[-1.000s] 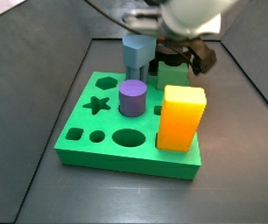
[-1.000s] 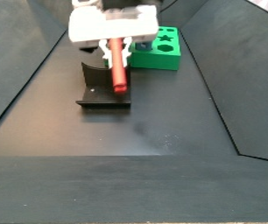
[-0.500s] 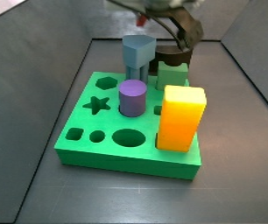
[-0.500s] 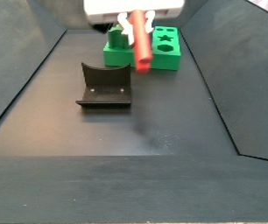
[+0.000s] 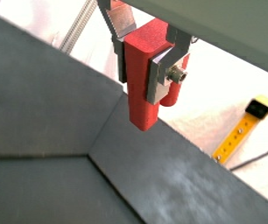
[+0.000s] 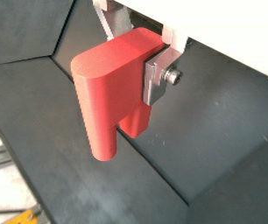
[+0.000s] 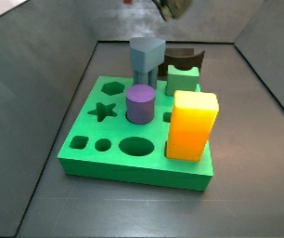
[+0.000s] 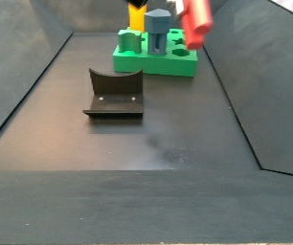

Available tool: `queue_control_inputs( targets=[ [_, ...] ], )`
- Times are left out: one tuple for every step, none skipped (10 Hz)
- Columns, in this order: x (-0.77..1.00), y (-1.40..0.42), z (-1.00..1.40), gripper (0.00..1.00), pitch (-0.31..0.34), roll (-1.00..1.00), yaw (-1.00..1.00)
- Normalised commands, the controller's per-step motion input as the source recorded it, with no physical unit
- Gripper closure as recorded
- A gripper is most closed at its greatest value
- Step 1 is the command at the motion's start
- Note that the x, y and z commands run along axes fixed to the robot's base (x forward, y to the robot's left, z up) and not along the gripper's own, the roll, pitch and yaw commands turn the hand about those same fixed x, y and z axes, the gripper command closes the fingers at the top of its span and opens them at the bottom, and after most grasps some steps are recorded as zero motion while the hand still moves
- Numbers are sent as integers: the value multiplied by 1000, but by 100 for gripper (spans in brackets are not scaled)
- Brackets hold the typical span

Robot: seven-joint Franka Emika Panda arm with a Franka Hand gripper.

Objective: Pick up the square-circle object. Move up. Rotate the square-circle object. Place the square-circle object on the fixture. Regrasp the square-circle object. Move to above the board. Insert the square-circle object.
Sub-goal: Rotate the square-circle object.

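In a side view the fixture stands bare on the dark floor at the left, its notch empty. Right of it sits the board, and further right, high at the frame's upper edge, the red object hangs in the air, tilted, its lower end over the board's right edge. The gripper itself is out of frame there.

The jaws are clenched on the object: in both wrist views the silver fingers clamp its upper part from two sides, and the object's long axis runs on from the jaws, its free end pointing away from the wrist. The gripper holds it near one end, so most of its length projects beyond the pads. The free end looks rounded in one wrist view and flat-sided in another, so the square and round parts cannot be sorted out with certainty.

The coming move turns on that axis: by my judgement it must stand plumb over the matching hole, and it looks tilted.

Another side view shows the board's top with star, hexagon and round holes and the standing purple cylinder, yellow block and blue-grey peg, with only a blur of the arm above. Neither wrist view shows the board.
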Motion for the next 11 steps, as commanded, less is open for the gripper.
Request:
queue_control_inputs(
  targets=[
    [-245,8,646,100,30,-74,-53],
    [-114,0,474,100,64,-68,-43],
    [-55,-6,220,100,112,-42,-27],
    [0,0,0,100,-72,-938,-1000],
    [-9,37,-15,100,-62,-953,-1000],
    [-66,71,20,100,-41,-958,-1000],
    [-100,55,42,100,17,-945,-1000],
    [-68,37,26,100,54,-932,-1000],
    [10,27,-6,100,133,-919,-1000],
    [29,18,-9,100,192,-910,-1000],
    [9,10,13,100,271,-904,-1000]
  ],
)
